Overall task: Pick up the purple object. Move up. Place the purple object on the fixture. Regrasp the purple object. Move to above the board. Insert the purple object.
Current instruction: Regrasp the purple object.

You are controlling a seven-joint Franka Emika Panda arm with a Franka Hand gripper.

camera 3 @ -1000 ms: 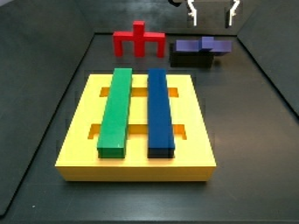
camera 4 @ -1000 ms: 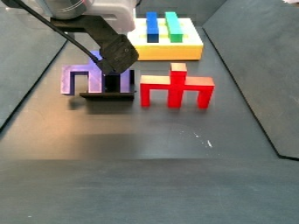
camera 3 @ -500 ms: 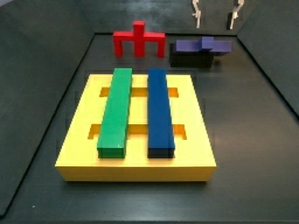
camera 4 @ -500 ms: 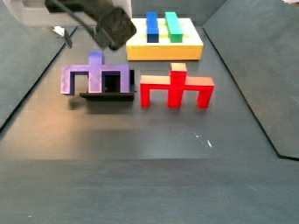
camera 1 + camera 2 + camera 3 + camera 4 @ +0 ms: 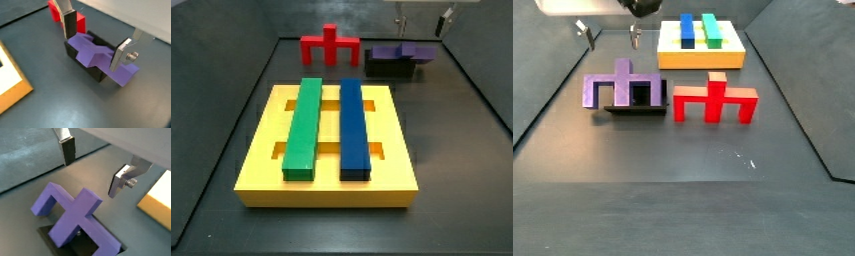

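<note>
The purple object [image 5: 620, 86] rests on the black fixture [image 5: 643, 108], with one end overhanging the floor; both side views show it [image 5: 401, 51] on the fixture [image 5: 392, 69]. My gripper [image 5: 611, 35] hangs open and empty well above it, near the upper edge in both side views [image 5: 424, 22]. In one wrist view the silver fingers [image 5: 122, 51] appear over the purple object [image 5: 100, 59], and in the other off to one side of it, without touching it, and the gripper [image 5: 91, 179] holds nothing over the piece [image 5: 72, 219]. The yellow board [image 5: 265, 160] carries a green bar [image 5: 302, 128] and a blue bar [image 5: 353, 128].
A red piece [image 5: 716, 100] of like shape stands right beside the fixture, and it shows [image 5: 329, 44] at the back of the floor. Dark walls enclose the floor. A corner of the board [image 5: 157, 203] lies close to the fixture [image 5: 90, 247].
My gripper has moved a little sideways above the purple object, which stays on the fixture. The fingers are open throughout.
</note>
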